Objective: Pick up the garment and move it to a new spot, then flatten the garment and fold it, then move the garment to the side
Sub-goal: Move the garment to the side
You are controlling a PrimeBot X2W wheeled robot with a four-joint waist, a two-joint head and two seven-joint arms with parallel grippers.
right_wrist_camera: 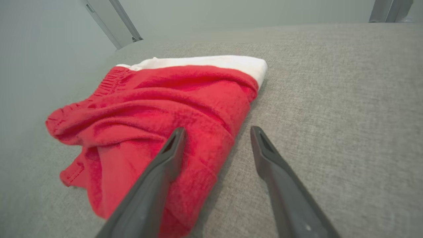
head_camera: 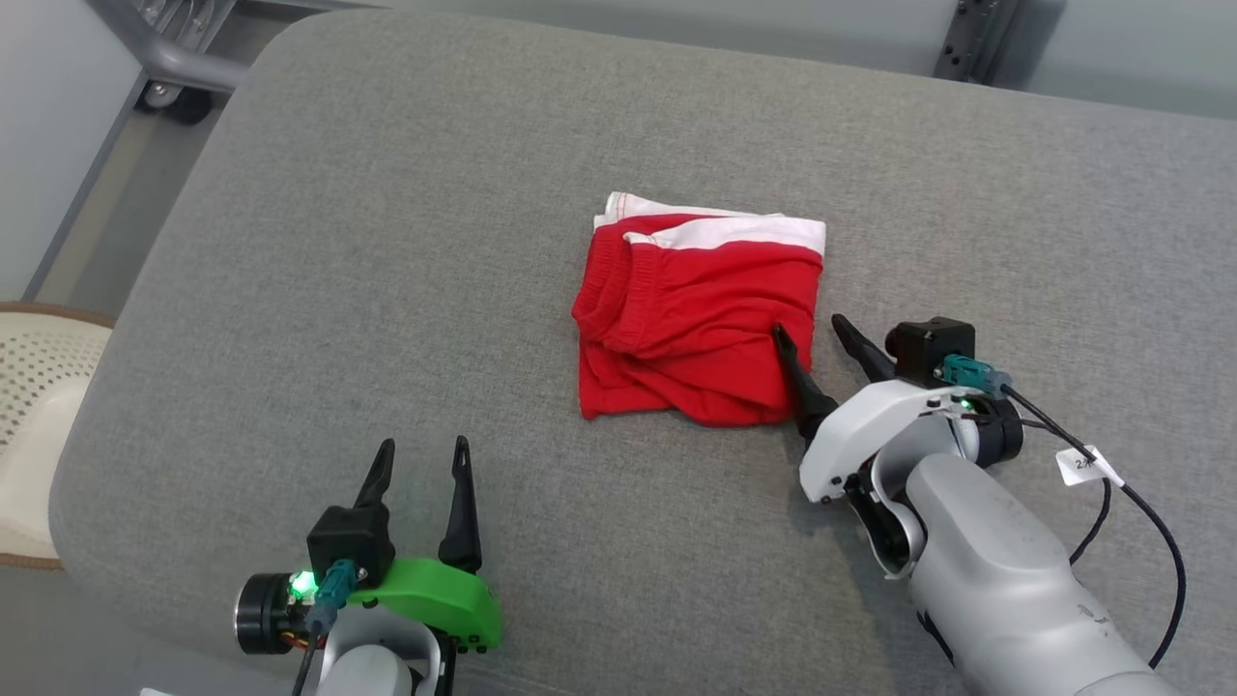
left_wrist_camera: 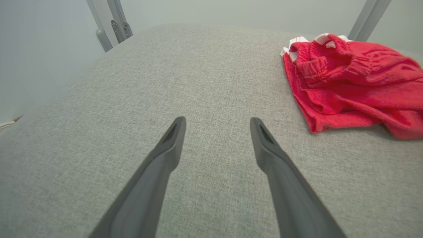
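The garment [head_camera: 691, 319] is red with a white band along its far edge, lying bunched and roughly folded in the middle of the grey padded surface [head_camera: 387, 242]. It also shows in the left wrist view [left_wrist_camera: 350, 86] and the right wrist view [right_wrist_camera: 158, 109]. My right gripper [head_camera: 810, 331] is open at the garment's near right corner, one finger over the red cloth and the other over bare surface; its jaws straddle that edge [right_wrist_camera: 216, 134]. My left gripper [head_camera: 423, 447] is open above bare surface, well to the left and nearer than the garment [left_wrist_camera: 218, 120].
A cream perforated basket [head_camera: 34, 387] stands off the left edge of the surface. A metal frame with a caster [head_camera: 179, 82] is at the far left, another frame post [head_camera: 971, 39] at the far right. Bare grey surface lies all around the garment.
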